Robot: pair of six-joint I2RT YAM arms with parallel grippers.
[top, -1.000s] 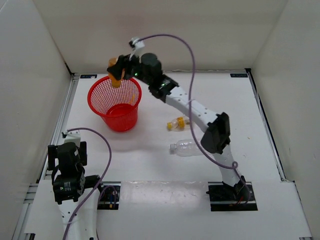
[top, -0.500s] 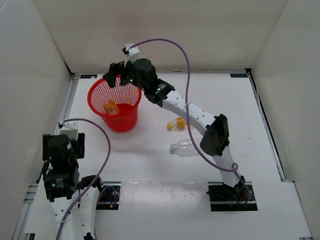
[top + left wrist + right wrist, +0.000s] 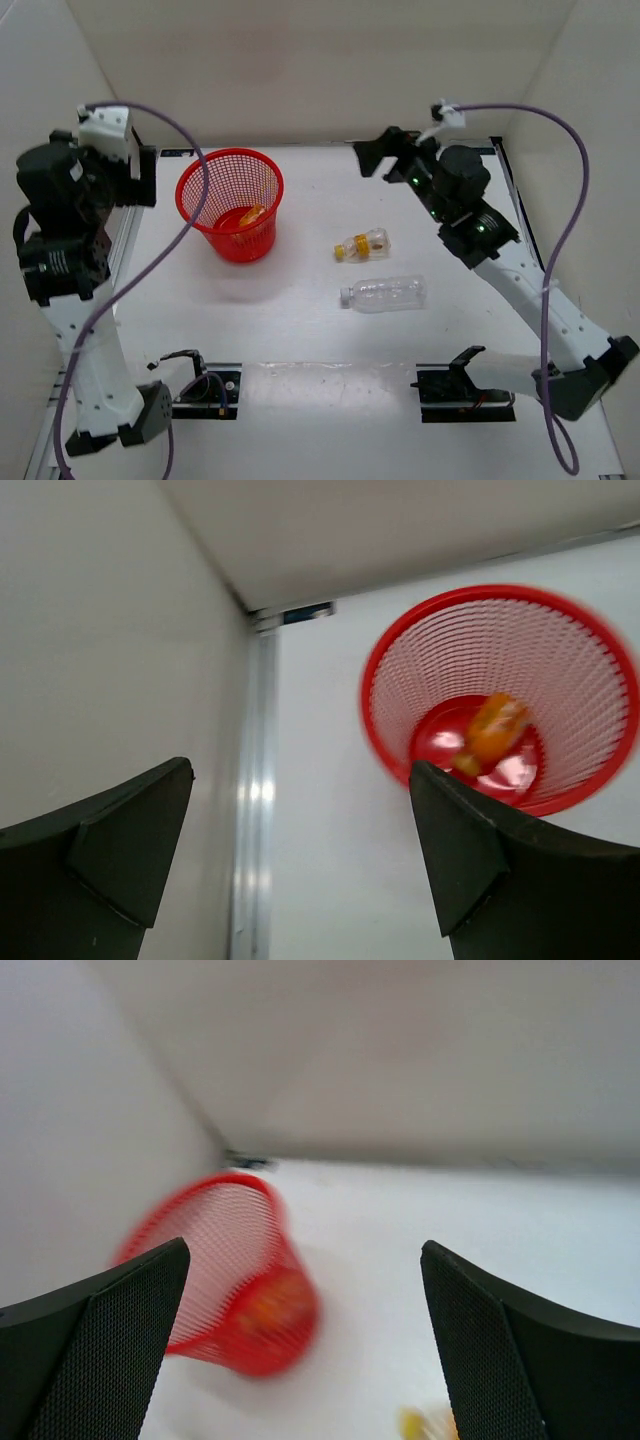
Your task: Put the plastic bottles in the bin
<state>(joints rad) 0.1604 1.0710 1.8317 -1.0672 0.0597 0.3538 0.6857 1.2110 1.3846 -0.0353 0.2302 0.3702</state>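
The bin [image 3: 195, 190] stands at the far left of the desk [image 3: 300, 330], its mouth open upward and the orange bottle [image 3: 250, 213] lying on its base. Mid-desk lie the yellow-capped bottle [image 3: 362, 244] and, just nearer, the larger clear bottle [image 3: 385, 294], apart, with bare desk around them. Upright walls [image 3: 320, 70] close the left, back and right sides. The left hand [image 3: 300, 770] and the right hand [image 3: 305, 1250] hang high, fingers spread.

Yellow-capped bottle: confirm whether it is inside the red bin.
No, the yellow-capped bottle lies on the table, right of the bin.
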